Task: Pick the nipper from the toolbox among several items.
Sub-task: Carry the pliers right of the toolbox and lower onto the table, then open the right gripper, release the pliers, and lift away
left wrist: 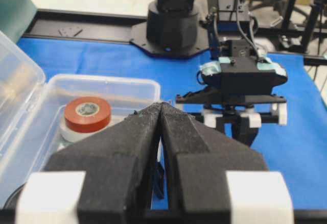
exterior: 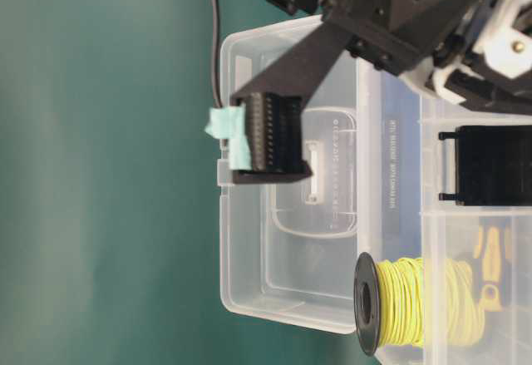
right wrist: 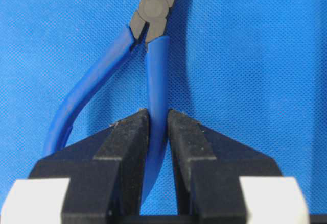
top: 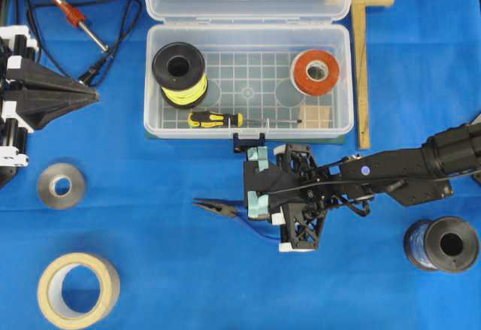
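Note:
The nipper (top: 216,207), with blue handles and dark pointed jaws, is outside the toolbox (top: 152,82), over the blue cloth just in front of the box's latch. My right gripper (top: 254,199) is shut on one blue handle of the nipper (right wrist: 156,76); the other handle curves free to the left. I cannot tell whether the nipper touches the cloth. The open toolbox holds a yellow wire spool (top: 179,73), a red tape roll (top: 316,73), a screwdriver (top: 214,119) and a tan block (top: 316,116). My left gripper (top: 94,97) is shut and empty at the left edge; it also shows in the left wrist view (left wrist: 162,104).
A red soldering iron (top: 71,14) with a black cord lies at the back left. A grey roll (top: 62,186) and a tan tape roll (top: 79,289) lie front left. A blue wire spool (top: 443,243) sits front right. A wooden piece (top: 364,67) lies right of the box.

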### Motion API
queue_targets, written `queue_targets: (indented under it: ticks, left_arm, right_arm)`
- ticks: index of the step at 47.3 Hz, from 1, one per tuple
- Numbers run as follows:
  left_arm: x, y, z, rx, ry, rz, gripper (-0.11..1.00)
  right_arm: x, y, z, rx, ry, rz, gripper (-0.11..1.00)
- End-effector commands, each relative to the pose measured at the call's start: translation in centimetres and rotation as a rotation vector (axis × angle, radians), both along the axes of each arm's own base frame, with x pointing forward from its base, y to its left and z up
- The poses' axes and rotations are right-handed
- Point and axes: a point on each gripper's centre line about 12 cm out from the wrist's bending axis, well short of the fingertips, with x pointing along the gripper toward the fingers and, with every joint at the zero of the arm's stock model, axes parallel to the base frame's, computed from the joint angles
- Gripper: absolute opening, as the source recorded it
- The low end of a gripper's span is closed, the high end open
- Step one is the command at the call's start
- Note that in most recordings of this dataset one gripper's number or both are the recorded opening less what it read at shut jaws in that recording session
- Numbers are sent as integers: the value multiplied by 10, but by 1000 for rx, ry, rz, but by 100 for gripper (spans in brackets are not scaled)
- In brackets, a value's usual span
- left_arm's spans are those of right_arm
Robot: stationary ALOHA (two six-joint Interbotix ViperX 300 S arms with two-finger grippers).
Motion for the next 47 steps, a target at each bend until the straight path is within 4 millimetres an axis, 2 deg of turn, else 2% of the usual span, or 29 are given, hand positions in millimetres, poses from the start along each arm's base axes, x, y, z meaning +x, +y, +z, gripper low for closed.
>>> queue_targets:
  ticks: [1,7,11,17,20,27,34,38,47]
  left_arm:
    - [1,0,4,0,-11,2,0]
    - [1,0,4,-3,-11,2,0]
    - [1,0,4,-1,-9,2,0]
    - [1,0,2,-5,3,2,0]
    - [1,0,1,-7,9,1,0]
    - [0,0,3,-9,3,1,0]
    - [-1,0,3,-9,0,1,0]
    - [-1,0,3,-9,0,1,0]
    - [-1,0,4,-11,-2,1,0]
  right_arm:
    - [6,-3,12,10,-25,-15,13]
    - [6,-7,12,4,-6,-26,17]
    - [5,-11,15,-8,6,-24,40]
    - [-1,-19,39,-43,5,-12,77]
    - [-7,-22,58,-62,-15,-7,85]
    - [-27,-32,120,-124,-118,13,83]
    - [-62,-48,166,-191,-228,11,84]
    - [-85,-59,179,-203,-278,-8,84]
    - [-138,-75,190,-192,-420,-44,84]
